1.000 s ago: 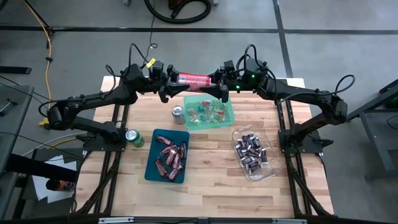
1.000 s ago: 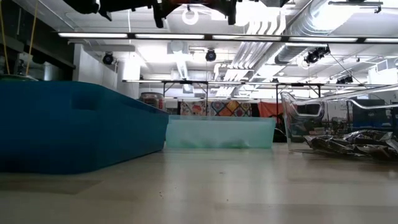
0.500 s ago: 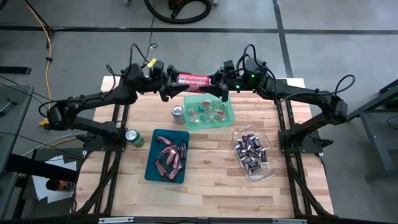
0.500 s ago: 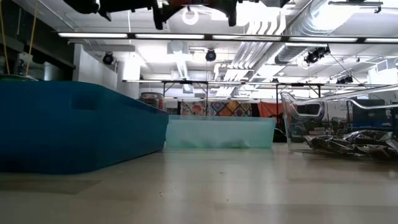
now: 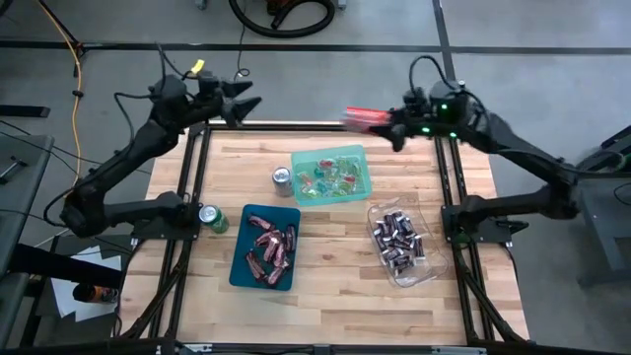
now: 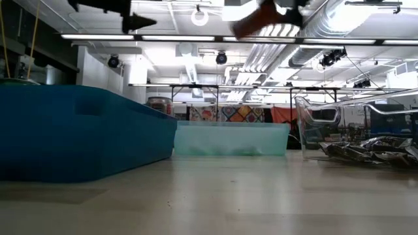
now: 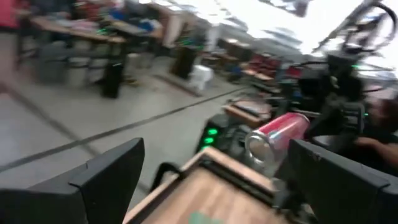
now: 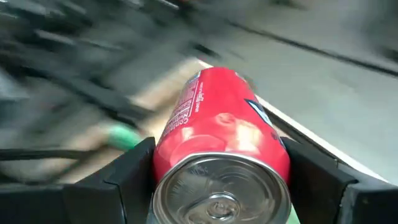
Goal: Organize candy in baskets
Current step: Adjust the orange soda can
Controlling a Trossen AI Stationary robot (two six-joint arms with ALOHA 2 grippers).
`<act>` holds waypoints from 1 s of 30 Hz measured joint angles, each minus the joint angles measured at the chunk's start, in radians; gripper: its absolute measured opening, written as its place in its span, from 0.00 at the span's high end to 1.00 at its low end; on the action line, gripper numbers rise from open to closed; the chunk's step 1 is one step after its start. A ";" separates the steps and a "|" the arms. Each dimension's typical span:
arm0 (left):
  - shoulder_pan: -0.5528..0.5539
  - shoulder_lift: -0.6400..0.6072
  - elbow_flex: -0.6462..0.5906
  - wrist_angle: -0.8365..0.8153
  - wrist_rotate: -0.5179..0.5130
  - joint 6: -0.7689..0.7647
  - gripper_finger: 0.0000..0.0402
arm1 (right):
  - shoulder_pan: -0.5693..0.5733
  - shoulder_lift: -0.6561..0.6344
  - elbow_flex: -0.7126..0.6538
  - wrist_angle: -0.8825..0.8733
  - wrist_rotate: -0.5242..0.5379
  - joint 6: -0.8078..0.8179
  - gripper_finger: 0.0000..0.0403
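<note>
My right gripper [image 5: 391, 124] hangs over the table's far right edge, shut on a red soda can [image 5: 363, 118]. My left gripper [image 5: 242, 106] stands open and empty over the far left edge; its wrist view shows the can [image 7: 278, 133] far beyond its spread fingers. Candy lies in three baskets on the table. Green and red pieces [image 5: 331, 177] fill the light green basket [image 5: 301, 158]. Pinkish-red bars [image 5: 272, 247] lie in the dark teal basket [image 5: 240, 264]. Dark bars [image 5: 396, 240] lie in the clear basket [image 5: 426, 268]. My right gripper pinches the red can's round side [image 8: 186, 149] between its two fingers [image 8: 130, 171], at the end with the pull tab. The fingers come level from the table's right and lie along the can. The can is lifted clear and sticks out roughly level toward the table's left.
A silver can [image 5: 282, 177] stands left of the light green basket. A green can [image 5: 208, 217] stands at the table's left edge beside the teal basket. Bare wood lies along the near edge [image 5: 325, 316].
Both grippers held the red can between them over the far middle of the table. My left gripper has opened, let go and swung toward the far left corner. My right gripper has carried the can toward the table's right, clear of the table.
</note>
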 joint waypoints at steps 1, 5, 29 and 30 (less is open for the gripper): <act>0.018 -0.006 -0.001 -0.022 -0.003 -0.001 0.05 | -0.011 -0.018 0.017 -0.120 0.076 -0.008 0.32; 0.043 -0.004 -0.001 -0.068 0.000 -0.011 0.05 | -0.043 0.003 0.087 -0.587 0.330 0.012 0.32; -0.056 -0.053 -0.002 -0.007 0.072 -0.065 0.05 | -0.406 0.569 0.022 -0.630 0.284 -0.061 0.32; -0.056 -0.056 -0.002 -0.009 0.072 -0.064 0.05 | -0.413 0.574 0.022 -0.634 0.272 -0.061 0.32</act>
